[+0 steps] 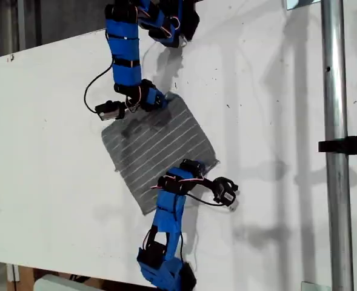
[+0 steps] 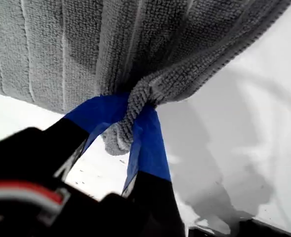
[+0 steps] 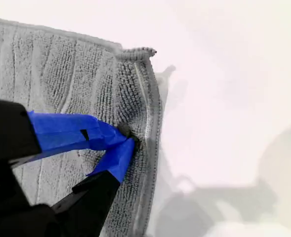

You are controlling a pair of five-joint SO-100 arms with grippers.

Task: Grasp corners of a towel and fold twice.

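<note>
My first gripper [image 2: 135,116] is closed on a corner [image 2: 118,140] of the towel [image 2: 86,49]. The grey tip is bunched between the blue jaws and pokes out behind them, and the cloth rises away in folds. My second gripper [image 3: 128,140] is also closed, pinching the hemmed edge of the towel [image 3: 61,84] just short of another corner [image 3: 140,52]. There the cloth looks nearly flat on the white surface [image 3: 224,98].

In the exterior view the towel [image 1: 160,142] lies spread as a diamond in the middle of the surface [image 1: 45,151]. One arm [image 1: 125,54] reaches its top corner and another arm [image 1: 169,212] reaches its lower right side. The wrist views do not settle which arm is which. A metal pole [image 1: 334,121] stands well apart at the exterior view's right.

The first grip looks seated, but the second gripper should reopen and grasp again before the first fold. To do it well, both grippers should rise together to equal height, with the edge between them lightly taut. They should then carry it over to the opposite edge without dragging the flat part. The second grip sits off the true corner, so that tip may droop. Lowering slowly lets the edges line up before release.
</note>
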